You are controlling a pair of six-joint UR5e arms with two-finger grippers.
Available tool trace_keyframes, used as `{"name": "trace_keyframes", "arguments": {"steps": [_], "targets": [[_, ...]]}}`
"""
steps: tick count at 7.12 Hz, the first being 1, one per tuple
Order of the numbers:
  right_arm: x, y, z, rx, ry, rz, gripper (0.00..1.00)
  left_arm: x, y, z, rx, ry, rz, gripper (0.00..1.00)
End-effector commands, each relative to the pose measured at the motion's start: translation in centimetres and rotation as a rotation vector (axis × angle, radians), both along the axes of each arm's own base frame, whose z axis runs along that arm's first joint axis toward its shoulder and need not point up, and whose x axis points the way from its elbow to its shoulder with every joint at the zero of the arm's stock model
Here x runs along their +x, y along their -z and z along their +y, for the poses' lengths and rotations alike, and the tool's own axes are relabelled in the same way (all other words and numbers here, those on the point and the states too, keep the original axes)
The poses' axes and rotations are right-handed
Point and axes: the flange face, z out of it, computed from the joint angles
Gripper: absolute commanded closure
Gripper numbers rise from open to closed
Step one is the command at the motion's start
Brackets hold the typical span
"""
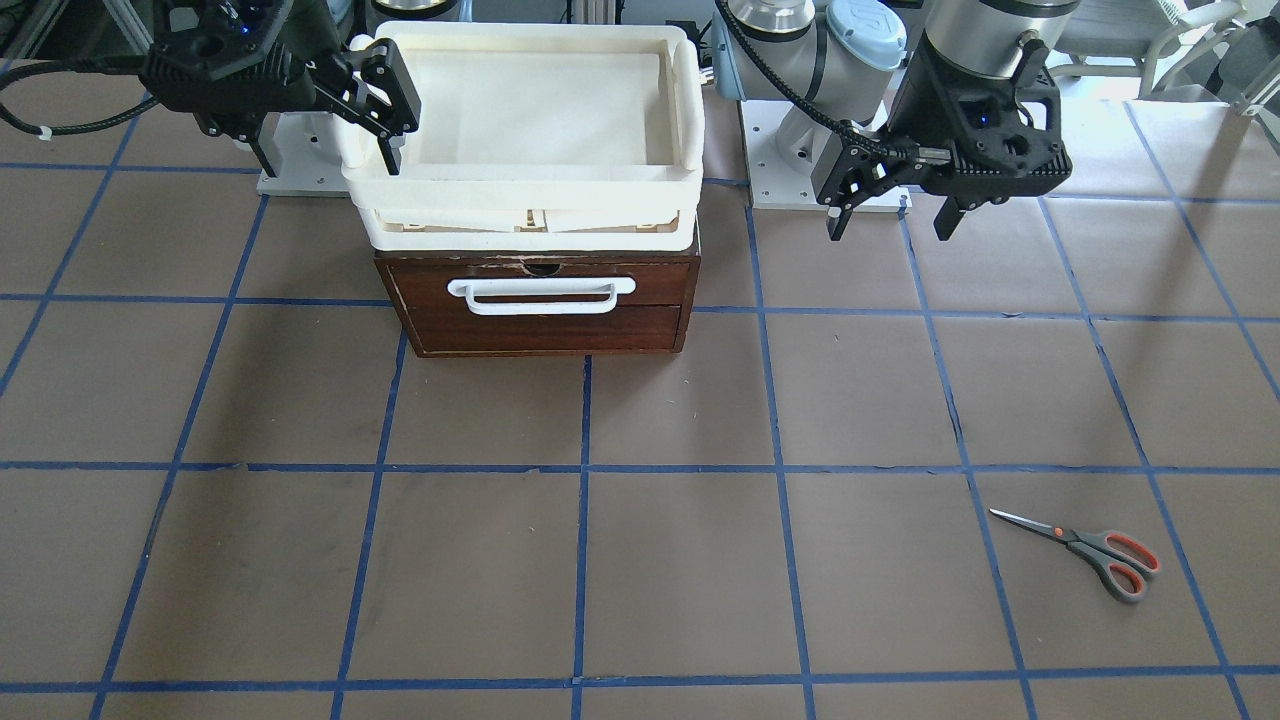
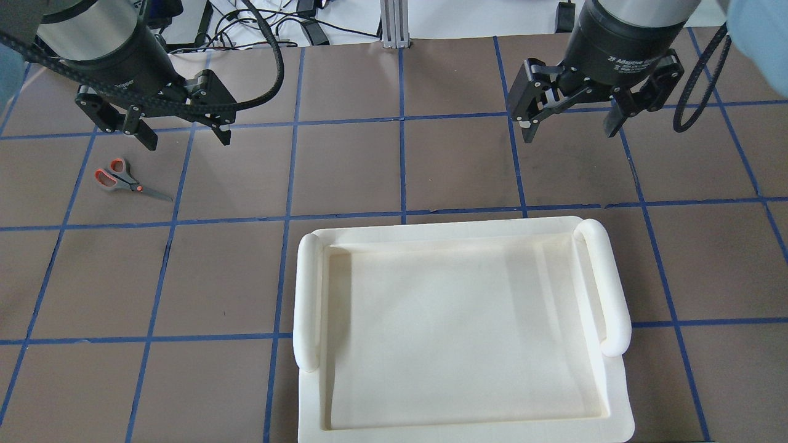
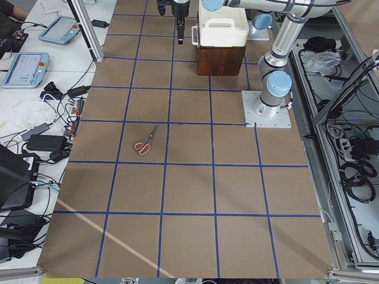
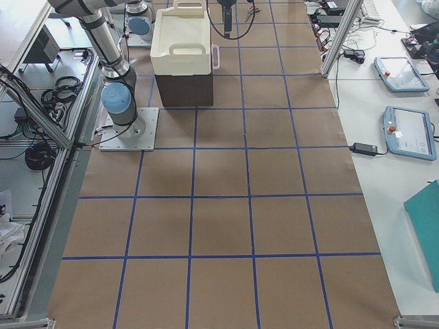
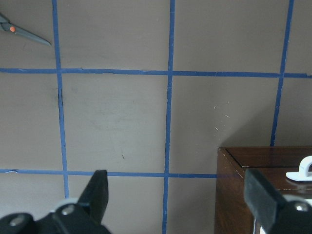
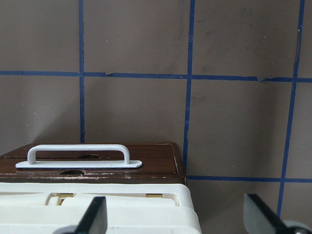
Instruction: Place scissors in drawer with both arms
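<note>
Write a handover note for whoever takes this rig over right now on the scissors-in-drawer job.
Left gripper: fingers open, empty, above the table near the scissors.
Right gripper: fingers open, empty, above bare table.
Scissors: flat on the table on the robot's left, blades closed.
Drawer: shut, with a cream tray on top of its cabinet.
Done: nothing yet.
Left: pull the drawer open by its white handle, pick up the scissors, place them inside.

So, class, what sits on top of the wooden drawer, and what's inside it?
A cream-white tray rests on top of the drawer. The drawer is shut, so its inside is hidden; only its front and white handle show.
</note>
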Motion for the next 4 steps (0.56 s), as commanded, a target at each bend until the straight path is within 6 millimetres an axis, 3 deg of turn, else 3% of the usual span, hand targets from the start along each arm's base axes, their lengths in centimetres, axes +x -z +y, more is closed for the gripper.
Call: {"name": "trace_keyframes", "arguments": {"steps": [1, 3, 4], "targets": [[0.0, 0.2, 0.0, 0.006, -0.001, 0.000, 0.00, -0.2, 0.1, 0.0, -0.003, 0.007, 0.006, 0.00], [0.2, 1.4, -0.9, 0.017, 0.001, -0.018, 0.00, -0.2, 0.5, 0.8, 0.003, 0.011, 0.009, 0.00], [0.5, 3.0, -2.5, 0.037, -0.003, -0.018, 0.00, -0.2, 0.4, 0.9, 0.000, 0.011, 0.009, 0.00]]}}
